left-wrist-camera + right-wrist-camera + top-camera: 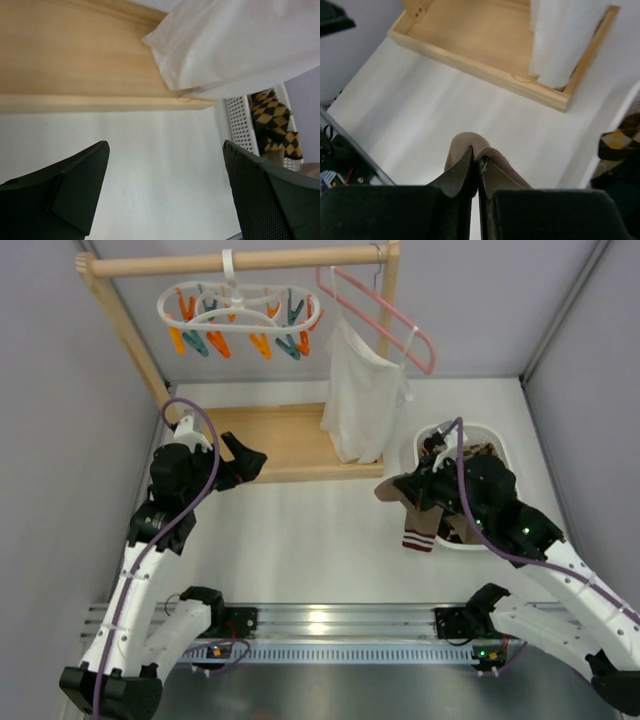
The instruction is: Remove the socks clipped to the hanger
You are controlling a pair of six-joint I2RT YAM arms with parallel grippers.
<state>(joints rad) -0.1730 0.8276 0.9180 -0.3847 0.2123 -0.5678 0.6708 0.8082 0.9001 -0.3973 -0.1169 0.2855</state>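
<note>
The white oval hanger (pixel 240 310) hangs from the wooden rail at the back, its orange and teal clothespins hanging with no sock on them. My right gripper (pixel 392 490) is shut on a plain brown sock (pixel 422 522) with a striped cuff, which dangles above the table left of the white basket (pixel 505 452); the sock's fold shows at the fingertips in the right wrist view (pixel 470 147). Argyle socks (pixel 272 125) lie in the basket. My left gripper (pixel 250 462) is open and empty, high over the table by the wooden base (pixel 75 60).
A white cloth garment (pixel 362 395) hangs on a pink wire hanger (pixel 385 315) at the rail's right end. The wooden rack's base tray (pixel 285 445) lies between the two grippers. A metal rail (pixel 320 625) runs along the near edge.
</note>
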